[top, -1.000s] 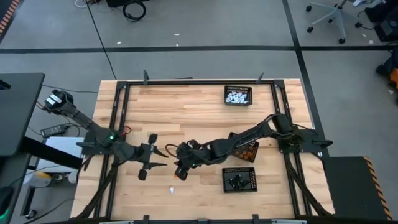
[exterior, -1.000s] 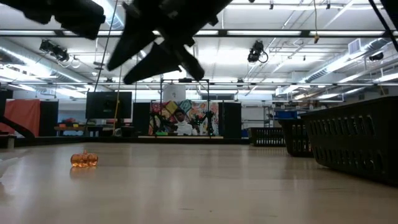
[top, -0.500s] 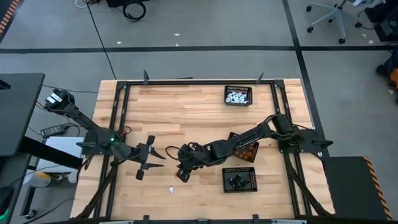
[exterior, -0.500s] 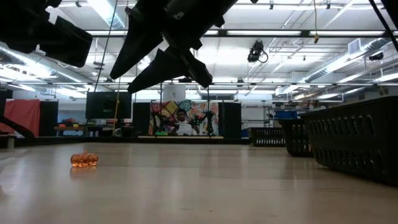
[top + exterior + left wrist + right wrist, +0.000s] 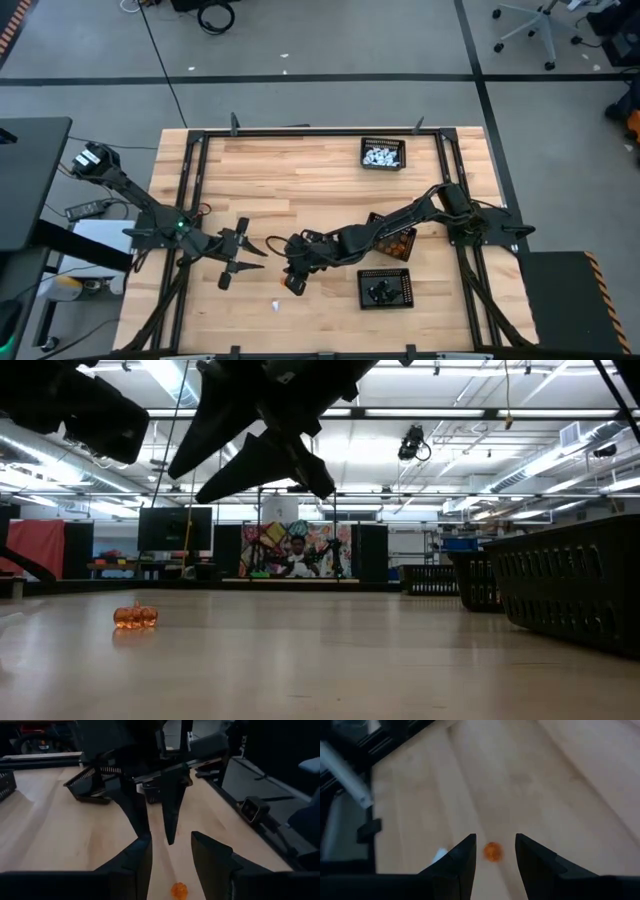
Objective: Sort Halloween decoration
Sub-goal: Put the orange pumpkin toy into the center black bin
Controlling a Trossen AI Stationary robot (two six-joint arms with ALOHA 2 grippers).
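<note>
Showing two dark, jointed arms with tapering black fingers (image 5: pixel 172 802); glowing a small green light on the left arm (image 5: pixel 180 226).

A tiny orange pumpkin (image 5: pixel 135 616) is sitting alone on the bare wood at the lower left of the low view. It is round, shiny and standing upright. In the high view, more little figures are lying in heaps: white ones (image 5: pixel 382 155) at the upper middle of the frame, orange ones (image 5: pixel 402 241) right of the middle, and black ones (image 5: pixel 381 291) lower down. One small white piece (image 5: pixel 276 304) is lying by itself near the bottom.
</note>
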